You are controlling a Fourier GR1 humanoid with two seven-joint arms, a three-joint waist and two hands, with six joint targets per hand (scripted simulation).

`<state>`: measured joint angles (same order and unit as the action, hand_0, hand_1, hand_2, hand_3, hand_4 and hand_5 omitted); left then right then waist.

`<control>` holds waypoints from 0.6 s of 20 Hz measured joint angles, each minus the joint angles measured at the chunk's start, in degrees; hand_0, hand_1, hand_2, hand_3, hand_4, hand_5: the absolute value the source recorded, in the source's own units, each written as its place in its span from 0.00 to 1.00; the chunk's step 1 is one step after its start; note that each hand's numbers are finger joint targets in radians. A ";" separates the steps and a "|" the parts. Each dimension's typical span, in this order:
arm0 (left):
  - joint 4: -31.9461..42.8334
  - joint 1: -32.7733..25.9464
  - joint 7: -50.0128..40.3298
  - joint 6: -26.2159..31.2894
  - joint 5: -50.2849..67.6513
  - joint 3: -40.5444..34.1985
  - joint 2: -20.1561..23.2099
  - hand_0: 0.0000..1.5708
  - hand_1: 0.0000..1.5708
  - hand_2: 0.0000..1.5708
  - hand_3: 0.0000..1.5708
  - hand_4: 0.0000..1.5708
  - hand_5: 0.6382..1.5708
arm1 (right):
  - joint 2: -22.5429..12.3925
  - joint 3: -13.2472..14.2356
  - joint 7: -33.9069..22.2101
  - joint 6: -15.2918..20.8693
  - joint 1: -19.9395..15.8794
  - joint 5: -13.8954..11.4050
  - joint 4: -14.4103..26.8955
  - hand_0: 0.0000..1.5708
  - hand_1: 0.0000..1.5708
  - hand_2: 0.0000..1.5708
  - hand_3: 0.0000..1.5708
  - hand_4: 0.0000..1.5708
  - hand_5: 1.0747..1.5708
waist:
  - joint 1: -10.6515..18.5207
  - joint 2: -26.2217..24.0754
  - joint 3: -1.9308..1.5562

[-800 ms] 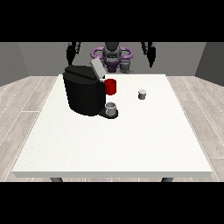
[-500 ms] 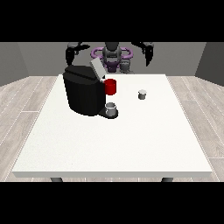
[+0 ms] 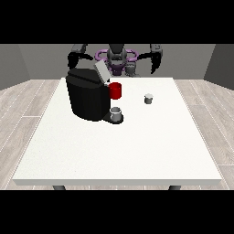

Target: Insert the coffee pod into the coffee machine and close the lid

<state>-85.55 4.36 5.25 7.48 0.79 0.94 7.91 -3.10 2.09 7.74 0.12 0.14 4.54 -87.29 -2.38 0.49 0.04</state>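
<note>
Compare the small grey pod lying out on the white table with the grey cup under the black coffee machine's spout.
The small grey coffee pod stands alone on the open white table, right of the black coffee machine; the grey cup sits on the machine's base, below its red part. The pod looks smaller than the cup. The pod lies farther from the camera than the cup. Both are grey, upright and untouched by either hand.

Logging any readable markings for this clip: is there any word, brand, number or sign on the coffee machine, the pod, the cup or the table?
None can be read.
Coffee machine: plain black body, raised grey lid, red part; no lettering shows.
Coffee pod: too small to show any print.
Cup under the spout: no marking visible.
Table: plain white, no text.
</note>
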 measured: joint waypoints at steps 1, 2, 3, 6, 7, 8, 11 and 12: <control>0.37 0.91 -0.91 0.24 -0.45 -0.38 0.95 0.00 0.00 0.00 0.00 0.29 1.00 | -0.15 0.03 0.56 -0.33 0.00 -0.03 0.38 0.00 0.00 0.00 0.00 0.21 1.00 | -0.12 0.20 -0.01; 1.16 1.29 -1.12 0.72 -1.01 -0.89 2.26 0.00 0.00 0.00 0.00 0.21 1.00 | 0.31 -0.44 0.60 -0.07 0.11 -0.31 0.22 0.00 0.00 0.00 0.00 0.19 1.00 | -0.29 0.38 -0.02; 2.02 1.97 -1.83 0.90 -1.66 -1.40 3.47 0.00 0.00 0.00 0.00 0.00 1.00 | 0.34 -0.45 0.52 -0.10 -0.30 -0.23 0.07 0.00 0.00 0.00 0.00 0.15 1.00 | -0.56 0.84 -0.03; 4.62 4.25 -2.38 -0.56 -5.76 -1.72 5.88 0.00 0.00 0.00 0.00 0.00 1.00 | 0.29 -0.32 1.50 -0.76 -1.47 0.19 0.39 0.00 0.00 0.00 0.00 0.25 1.00 | -1.84 2.90 -0.04; 5.71 5.78 -2.46 -0.37 -6.20 -2.21 6.66 0.00 0.00 0.00 0.00 0.00 1.00 | 0.57 -0.40 2.54 -0.60 -2.29 -0.11 1.01 0.00 0.00 0.00 0.00 0.25 1.00 | -1.99 3.98 -0.04; 6.99 6.67 -2.34 -0.58 -7.34 -2.67 7.89 0.00 0.00 0.00 0.00 0.00 1.00 | 0.45 -0.77 2.84 -1.14 -2.57 -0.16 0.82 0.00 0.00 0.00 0.00 0.26 1.00 | -2.71 4.80 -0.04; 10.53 9.18 -1.49 -1.05 -10.57 -2.90 10.26 0.00 0.00 0.00 0.00 0.00 1.00 | 0.69 -1.19 3.65 -0.71 -3.52 -1.02 1.12 0.00 0.00 0.00 0.00 0.27 1.00 | -4.26 7.41 -0.04; 11.99 9.86 -0.98 -1.50 -11.81 -2.89 10.81 0.00 0.00 0.00 0.00 0.00 1.00 | 0.47 -1.04 3.45 -0.65 -4.15 -1.09 0.99 0.00 0.00 0.00 0.00 0.29 1.00 | -4.80 8.26 -0.03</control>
<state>-73.56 14.23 4.27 5.98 -11.02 -1.95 18.72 -2.63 1.06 11.19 -0.53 -4.00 3.45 -86.30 -7.18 8.75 0.00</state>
